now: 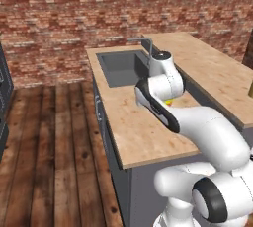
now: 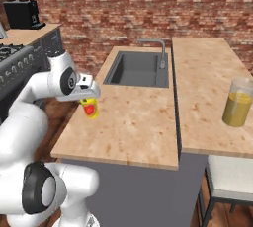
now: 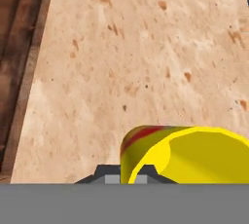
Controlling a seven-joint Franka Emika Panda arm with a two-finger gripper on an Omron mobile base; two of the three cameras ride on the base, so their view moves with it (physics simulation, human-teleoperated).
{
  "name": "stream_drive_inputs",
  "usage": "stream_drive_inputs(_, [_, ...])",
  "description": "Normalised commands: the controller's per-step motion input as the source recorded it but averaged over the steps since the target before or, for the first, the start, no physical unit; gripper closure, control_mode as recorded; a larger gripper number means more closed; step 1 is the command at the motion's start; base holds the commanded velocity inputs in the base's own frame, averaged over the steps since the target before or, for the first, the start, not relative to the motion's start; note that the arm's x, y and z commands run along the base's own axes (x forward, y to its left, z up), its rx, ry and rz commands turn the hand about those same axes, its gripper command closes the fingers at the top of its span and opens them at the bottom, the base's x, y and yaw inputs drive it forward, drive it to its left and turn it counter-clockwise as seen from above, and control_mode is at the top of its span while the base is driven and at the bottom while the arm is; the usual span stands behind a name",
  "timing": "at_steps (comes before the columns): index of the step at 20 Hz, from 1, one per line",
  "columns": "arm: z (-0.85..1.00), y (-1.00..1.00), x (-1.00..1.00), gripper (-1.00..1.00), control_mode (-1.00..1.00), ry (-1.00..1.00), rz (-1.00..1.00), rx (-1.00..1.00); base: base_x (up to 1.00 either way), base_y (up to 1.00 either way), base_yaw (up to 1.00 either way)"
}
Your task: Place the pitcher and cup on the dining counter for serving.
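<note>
With the gripper [image 2: 90, 101] apparently clamped on the cup [image 2: 90, 108] above the sink-side counter [image 2: 133, 127], left of the sink [image 2: 138, 69], carry it level over to the dining counter [image 2: 207, 97] and set it beside the pitcher [image 2: 237, 101] without bumping it.

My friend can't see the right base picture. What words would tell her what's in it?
A white robot arm's gripper holds a small yellow cup above the sink counter. A pitcher of amber liquid stands on the raised dining counter, right.
</note>
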Motion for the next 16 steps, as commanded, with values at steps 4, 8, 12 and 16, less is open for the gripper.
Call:
stream_drive_inputs(4, [0.68,0.00,-0.84,1.00,-1.00,-0.04,0.04,0.00,0.00,0.00,0.00])
stream_drive_inputs(8, [0.52,-0.06,-1.00,1.00,-1.00,-0.01,0.08,0.00,0.00,0.00,0.00])
stream_drive_inputs(12, [0.00,0.00,0.00,1.00,1.00,0.00,0.00,0.00,-0.88,-0.67,0.15])
stream_drive_inputs(16, [0.00,0.00,0.00,1.00,1.00,0.00,0.00,0.00,-0.38,-1.00,0.02])
